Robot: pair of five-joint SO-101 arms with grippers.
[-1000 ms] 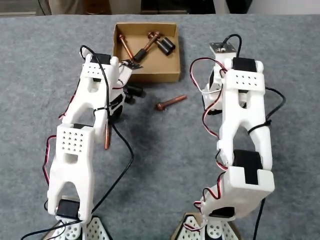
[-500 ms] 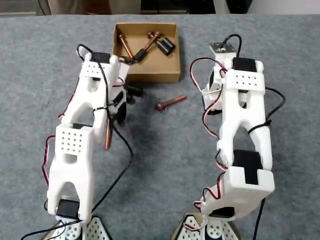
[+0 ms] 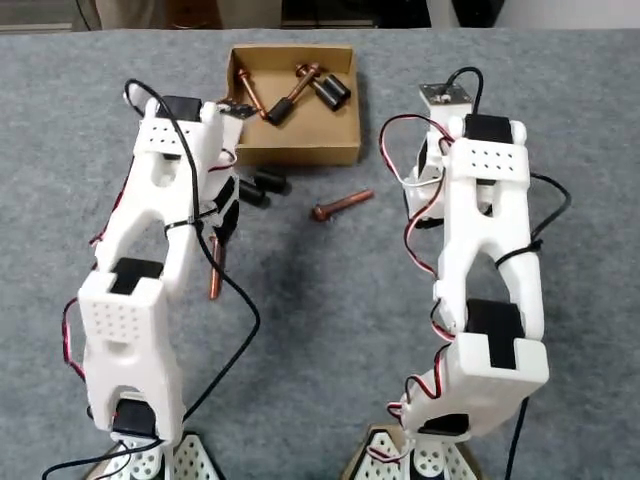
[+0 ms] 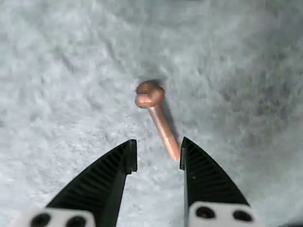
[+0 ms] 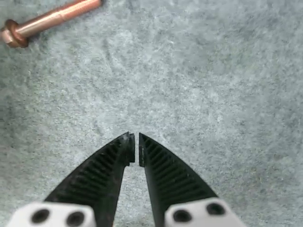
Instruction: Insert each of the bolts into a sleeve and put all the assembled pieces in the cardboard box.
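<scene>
The left gripper's (image 4: 157, 157) fingers stand apart above a bolt (image 4: 158, 119) lying on the mat (image 3: 330, 310). The right gripper's (image 5: 136, 150) fingers are almost together, empty, near a second bolt (image 5: 47, 21). Two sleeves (image 3: 262, 186) lie beside the box (image 3: 300, 153).

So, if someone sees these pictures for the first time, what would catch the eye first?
Probably the white left arm and right arm, side by side on the grey mat, and the cardboard box beyond them with assembled pieces inside. Then a copper bolt lying loose between the arms, and a second bolt at the left gripper, whose fingers are open.
</scene>
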